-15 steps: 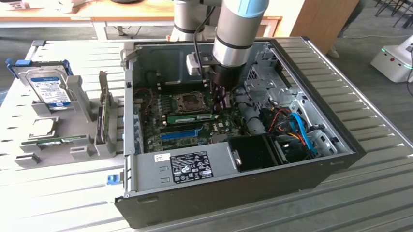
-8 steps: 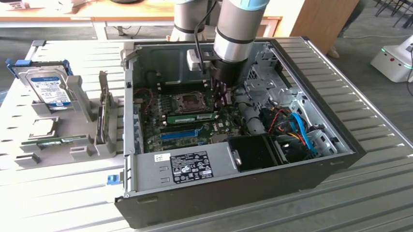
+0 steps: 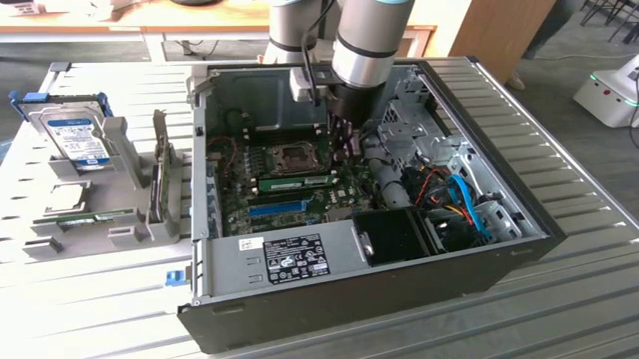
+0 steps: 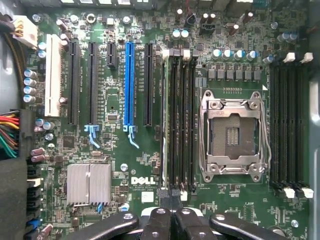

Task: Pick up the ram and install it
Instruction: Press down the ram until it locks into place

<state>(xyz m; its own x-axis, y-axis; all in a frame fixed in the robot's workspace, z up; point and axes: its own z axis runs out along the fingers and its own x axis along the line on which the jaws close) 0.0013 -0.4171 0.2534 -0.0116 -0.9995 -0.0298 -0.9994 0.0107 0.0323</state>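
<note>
Ram [image 3: 301,182] sits seated in a motherboard [image 3: 262,196] slot beside the CPU socket [image 3: 295,156], exterior view. Gripper [image 4: 171,219], fingers together and empty, hovers above the memory slots [image 4: 179,120] in the wrist view, which also shows the blue slot [image 4: 129,85].

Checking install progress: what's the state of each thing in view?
Black tower computer case: side open.
Silver CPU socket: empty.
Green ram stick: upright in a slot beside that socket.
Long blue plastic slot: empty.
Gripper: shut, holding nothing.
Blue-labelled hard drive: in grey holder.
</note>
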